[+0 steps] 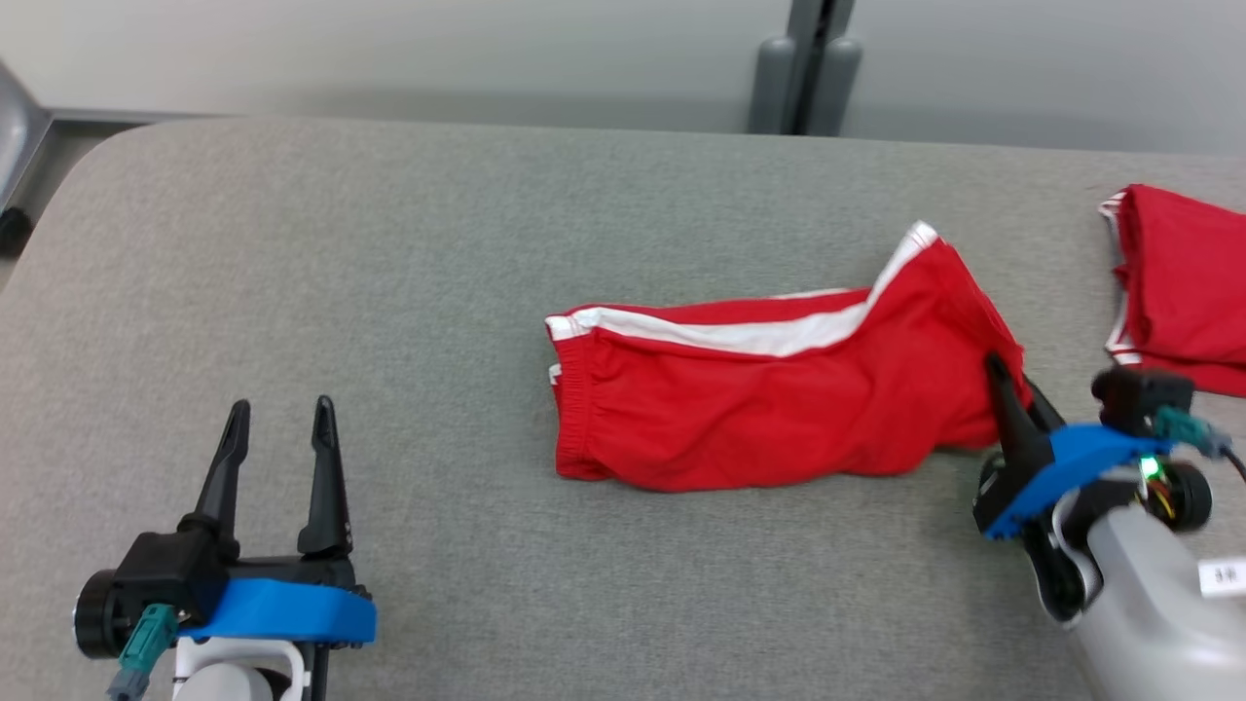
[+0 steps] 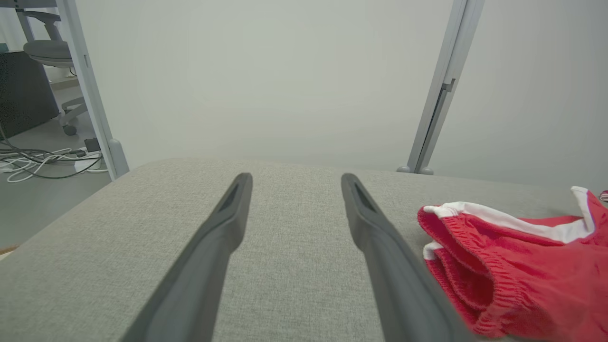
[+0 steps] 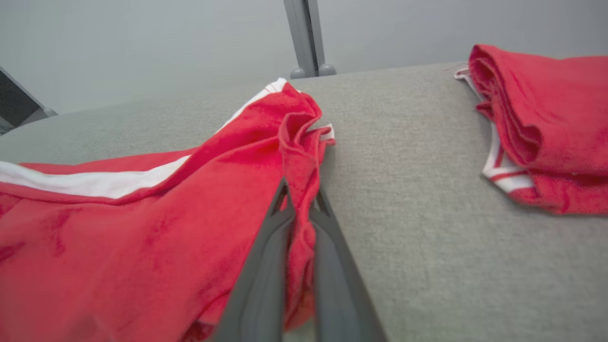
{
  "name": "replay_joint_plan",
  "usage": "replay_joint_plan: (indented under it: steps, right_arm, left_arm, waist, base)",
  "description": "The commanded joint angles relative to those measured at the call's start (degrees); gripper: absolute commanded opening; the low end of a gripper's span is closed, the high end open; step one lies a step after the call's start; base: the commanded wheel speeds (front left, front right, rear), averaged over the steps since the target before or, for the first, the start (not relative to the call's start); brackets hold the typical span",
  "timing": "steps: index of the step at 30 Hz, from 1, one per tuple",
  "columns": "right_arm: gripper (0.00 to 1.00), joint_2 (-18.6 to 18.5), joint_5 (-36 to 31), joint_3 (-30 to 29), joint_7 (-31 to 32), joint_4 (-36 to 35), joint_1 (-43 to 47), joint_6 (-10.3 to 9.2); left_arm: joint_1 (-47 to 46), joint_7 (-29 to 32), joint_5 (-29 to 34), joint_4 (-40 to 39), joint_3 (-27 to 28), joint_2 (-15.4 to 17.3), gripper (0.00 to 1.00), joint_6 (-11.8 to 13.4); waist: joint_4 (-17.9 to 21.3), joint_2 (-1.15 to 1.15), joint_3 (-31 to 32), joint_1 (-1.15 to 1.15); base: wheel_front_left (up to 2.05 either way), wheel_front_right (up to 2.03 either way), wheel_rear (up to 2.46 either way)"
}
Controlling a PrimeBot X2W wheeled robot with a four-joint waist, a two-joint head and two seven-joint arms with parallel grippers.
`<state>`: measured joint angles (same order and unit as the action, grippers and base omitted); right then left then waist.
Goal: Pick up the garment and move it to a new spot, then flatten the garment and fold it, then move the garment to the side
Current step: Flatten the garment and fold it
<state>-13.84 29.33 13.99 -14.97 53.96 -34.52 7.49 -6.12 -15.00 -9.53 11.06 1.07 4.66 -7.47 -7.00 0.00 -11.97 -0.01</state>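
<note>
The garment [image 1: 769, 389], red shorts with a white side stripe, lies folded lengthwise across the middle of the grey table [image 1: 389, 243], waistband to the left. My right gripper [image 1: 1007, 375] is shut on the garment's right edge; in the right wrist view a fold of the garment [image 3: 213, 199] is pinched between the two dark fingers [image 3: 266, 256] of my right gripper [image 3: 301, 192]. Near the table's front left my left gripper [image 1: 280, 414] stands open with nothing in it. In the left wrist view my left gripper [image 2: 294, 180] points over bare cloth, the garment's waistband [image 2: 479, 266] lying to its right.
A second red piece of clothing [image 1: 1183, 292] with white trim lies folded at the table's right edge, also seen as a red bundle [image 3: 541, 123] in the right wrist view. A grey post [image 1: 808, 68] stands behind the table. An office chair [image 2: 47, 47] and floor cables [image 2: 42, 161] lie beyond the left end.
</note>
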Motion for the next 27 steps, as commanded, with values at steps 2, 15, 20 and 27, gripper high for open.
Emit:
replay_joint_plan:
  steps: [2,15,20,27]
  right_arm:
    - [0.0,-0.3,0.7,-1.5,-0.3,-2.8,4.2,0.01]
    - [0.0,0.4,-1.3,-10.3,-0.3,-11.1,15.9,0.01]
    - [0.0,1.4,-2.5,-10.1,-0.3,-11.2,14.3,0.01]
    - [0.0,3.1,-2.8,-8.7,-0.3,-16.4,13.8,0.01]
  left_arm:
    - [0.9,-0.2,0.2,-0.1,0.8,0.4,1.0,0.0]
    - [3.0,-0.2,0.5,-0.6,2.1,0.3,1.0,0.0]
    - [3.1,-0.2,0.6,-0.2,1.4,0.3,1.0,0.0]
    - [3.8,-0.2,0.4,-0.3,1.4,0.5,1.0,0.0]
  waist:
    - [2.3,0.0,2.1,0.01]
    - [5.2,0.0,3.3,0.01]
    - [4.9,0.0,4.0,0.01]
    - [4.3,0.0,5.3,0.01]
  base:
    - [0.0,0.0,0.0]
    - [0.0,0.0,0.0]
    - [0.0,0.0,0.0]
    - [0.0,0.0,0.0]
